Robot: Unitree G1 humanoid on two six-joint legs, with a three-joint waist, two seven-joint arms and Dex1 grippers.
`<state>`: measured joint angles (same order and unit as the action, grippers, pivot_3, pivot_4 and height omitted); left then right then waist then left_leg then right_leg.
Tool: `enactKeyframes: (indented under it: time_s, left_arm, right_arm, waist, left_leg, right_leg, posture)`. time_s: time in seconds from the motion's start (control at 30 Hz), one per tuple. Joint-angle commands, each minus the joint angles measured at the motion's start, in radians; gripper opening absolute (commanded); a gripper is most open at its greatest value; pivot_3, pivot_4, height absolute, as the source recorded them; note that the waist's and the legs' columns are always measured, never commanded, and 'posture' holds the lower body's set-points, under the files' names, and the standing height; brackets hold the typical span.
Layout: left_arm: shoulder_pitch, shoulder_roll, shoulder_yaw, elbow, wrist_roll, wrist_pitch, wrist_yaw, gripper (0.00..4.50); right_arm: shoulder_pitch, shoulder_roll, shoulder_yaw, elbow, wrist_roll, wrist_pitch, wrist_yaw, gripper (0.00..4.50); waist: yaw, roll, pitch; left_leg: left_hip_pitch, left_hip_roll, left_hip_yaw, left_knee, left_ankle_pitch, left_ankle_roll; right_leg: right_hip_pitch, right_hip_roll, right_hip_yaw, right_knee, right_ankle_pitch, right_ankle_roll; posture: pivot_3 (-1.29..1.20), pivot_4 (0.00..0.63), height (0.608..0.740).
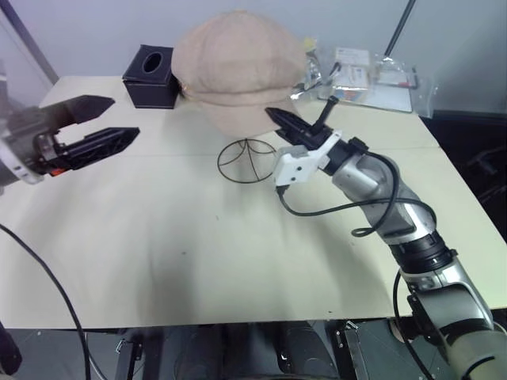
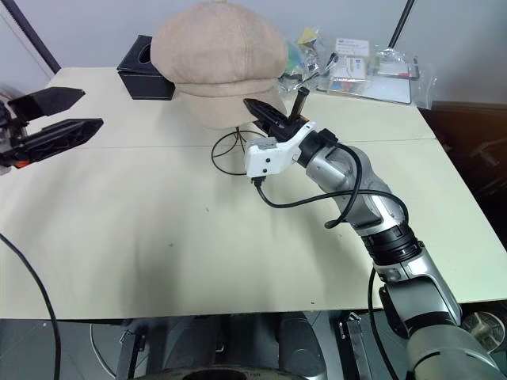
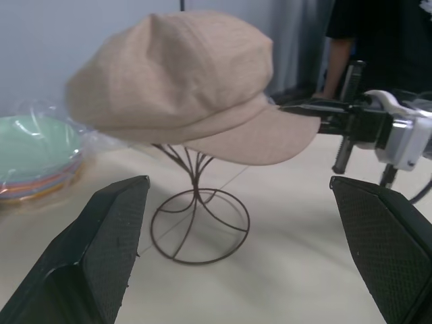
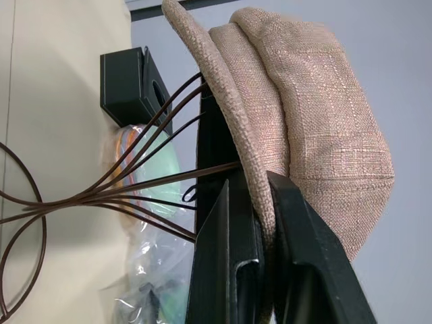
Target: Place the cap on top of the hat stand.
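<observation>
Cap [image 1: 238, 63] sits on hat stand [image 1: 247, 161]; right gripper [image 2: 273, 115] pinches the brim to steady it; left gripper [image 1: 99, 127] spread wide, clear.

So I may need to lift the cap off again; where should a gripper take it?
By the short brim, from the side it points to: it is a thin flat flap jutting clear of the stand, where the right gripper now pinches it. The puffy crown looks too wide.
</observation>
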<state>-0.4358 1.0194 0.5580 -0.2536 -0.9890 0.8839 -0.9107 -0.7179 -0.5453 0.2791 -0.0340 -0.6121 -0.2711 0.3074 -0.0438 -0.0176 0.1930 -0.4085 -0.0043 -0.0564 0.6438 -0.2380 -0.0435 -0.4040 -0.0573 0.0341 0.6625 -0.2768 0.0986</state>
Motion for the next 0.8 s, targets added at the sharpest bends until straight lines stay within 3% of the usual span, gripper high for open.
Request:
enactKeyframes:
  time_s: [0.03,0.17,0.2,0.43,0.63,0.8]
  left_arm:
    - [-0.03,0.023,-0.031,-0.002,0.017,-0.032,-0.02,4.5]
    - [-0.067,0.008,-0.089,0.005,0.027,-0.046,-0.03,4.5]
    - [-0.073,0.005,-0.099,0.006,0.029,-0.049,-0.033,4.5]
    - [-0.131,-0.018,-0.271,-0.014,0.156,-0.173,-0.095,4.5]
    - [-0.206,-0.056,-0.443,-0.042,0.394,-0.416,-0.135,4.5]
    - [-0.239,-0.083,-0.547,-0.08,0.564,-0.648,-0.192,4.5]
  right_arm:
    - [0.001,0.006,-0.024,-0.03,0.012,0.012,0.01,2.05]
    - [0.045,-0.019,-0.038,-0.072,-0.001,0.024,0.031,4.12]
    - [0.056,-0.024,-0.041,-0.082,-0.006,0.026,0.035,4.45]
    - [0.296,-0.154,-0.182,-0.267,0.105,0.002,0.103,4.45]
    - [0.512,-0.305,-0.396,-0.387,0.437,-0.03,0.284,4.45]
    - [0.583,-0.42,-0.671,-0.448,0.962,0.432,0.502,4.45]
  waist:
    - [0.001,0.0,0.0]
    - [0.003,0.0,0.0]
    - [0.003,0.0,0.0]
    - [0.01,0.0,0.0]
    - [0.013,-0.001,0.001]
    - [0.014,-0.001,0.001]
  left_leg:
    - [0.0,0.0,0.0,0.0,0.0,0.0]
    - [0.0,0.0,0.0,0.0,0.0,0.0]
    - [0.0,0.0,0.0,0.0,0.0,0.0]
    - [0.0,0.0,0.003,0.0,0.0,0.0]
    - [0.0,0.0,0.004,0.0,0.0,0.0]
    - [0.001,0.001,0.005,0.001,0.0,0.0]
  right_leg:
    - [0.0,0.0,0.0,0.0,0.0,0.0]
    - [0.0,0.0,0.0,0.0,0.0,0.0]
    - [0.0,0.0,0.0,0.0,0.0,0.0]
    - [0.001,0.0,0.0,-0.001,0.0,0.0]
    - [0.001,0.0,0.0,-0.001,0.0,0.0]
    - [0.003,0.001,0.001,-0.002,0.0,0.0]
  posture:
    - [0.0,0.15,0.74]
    - [0.0,0.15,0.74]
    - [0.0,0.15,0.74]
    - [0.0,0.15,0.74]
    - [0.0,0.15,0.74]
    - [0.0,0.15,0.74]
